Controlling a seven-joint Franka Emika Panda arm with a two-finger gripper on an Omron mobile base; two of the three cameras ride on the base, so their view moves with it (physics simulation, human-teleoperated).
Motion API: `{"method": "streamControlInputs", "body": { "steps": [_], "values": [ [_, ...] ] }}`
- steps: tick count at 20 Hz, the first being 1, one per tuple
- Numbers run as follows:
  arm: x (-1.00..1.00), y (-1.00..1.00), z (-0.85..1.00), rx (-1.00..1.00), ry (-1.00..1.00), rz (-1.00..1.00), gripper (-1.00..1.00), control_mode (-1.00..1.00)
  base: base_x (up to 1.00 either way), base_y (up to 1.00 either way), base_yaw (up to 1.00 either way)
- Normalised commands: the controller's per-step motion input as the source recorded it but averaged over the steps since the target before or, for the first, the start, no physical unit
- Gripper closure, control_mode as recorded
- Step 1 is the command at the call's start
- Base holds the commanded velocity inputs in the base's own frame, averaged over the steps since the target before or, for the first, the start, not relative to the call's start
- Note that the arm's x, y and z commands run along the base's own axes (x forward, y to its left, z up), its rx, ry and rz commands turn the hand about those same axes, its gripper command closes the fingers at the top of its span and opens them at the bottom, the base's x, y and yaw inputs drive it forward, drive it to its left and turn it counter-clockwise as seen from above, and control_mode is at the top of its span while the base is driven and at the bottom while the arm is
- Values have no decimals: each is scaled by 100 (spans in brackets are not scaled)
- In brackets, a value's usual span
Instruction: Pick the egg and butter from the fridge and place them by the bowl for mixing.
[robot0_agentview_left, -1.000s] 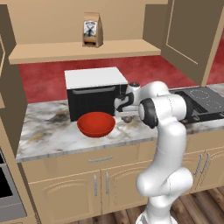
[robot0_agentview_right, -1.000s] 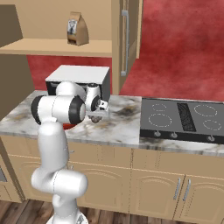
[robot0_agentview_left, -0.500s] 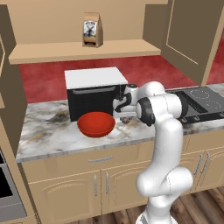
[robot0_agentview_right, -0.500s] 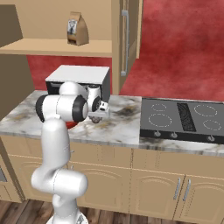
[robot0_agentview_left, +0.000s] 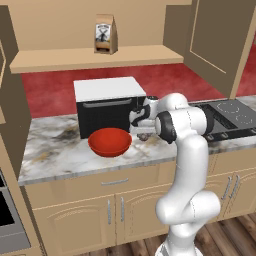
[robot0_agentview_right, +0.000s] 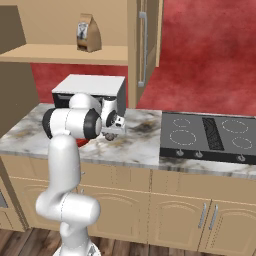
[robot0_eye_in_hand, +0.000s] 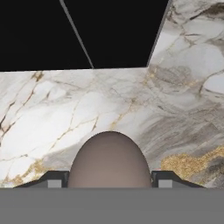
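Note:
My gripper (robot0_eye_in_hand: 109, 181) is shut on the egg (robot0_eye_in_hand: 109, 159), a brownish-tan ball between the two dark fingertips (robot0_eye_in_hand: 54, 179). It hangs low over the marble counter (robot0_eye_in_hand: 131, 105), just in front of the microwave's black door (robot0_eye_in_hand: 78, 30). In the left base view the gripper (robot0_agentview_left: 142, 133) is just right of the glossy red bowl (robot0_agentview_left: 110, 141). From the right base view the gripper (robot0_agentview_right: 111, 133) points down at the counter, and the arm hides most of the bowl (robot0_agentview_right: 82, 143). The butter and the fridge are out of view.
The black-and-white microwave (robot0_agentview_left: 107, 105) stands behind the bowl. A black cooktop (robot0_agentview_left: 227, 117) is set into the counter at the right. A brown bag (robot0_agentview_left: 105, 34) sits on the wooden shelf above. Marble counter (robot0_agentview_left: 55, 150) stretches left of the bowl.
The arm's elbow has shifted slightly toward the bowl. The egg stays in the grip at about the same spot above the counter.

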Motion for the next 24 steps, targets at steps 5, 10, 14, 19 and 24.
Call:
{"method": "streamControlInputs", "body": {
  "steps": [5,10,14,19,24],
  "values": [
    [3,0,-7,0,0,0,-100,-100,0,0,0],
    [0,0,6,0,0,0,-100,-100,0,0,0],
    [0,0,22,0,0,-1,-100,-100,0,0,0],
    [-16,0,44,0,-1,-7,-100,-100,0,0,0],
    [-54,0,33,-1,-2,-7,-100,-100,0,0,0]
  ]
}}
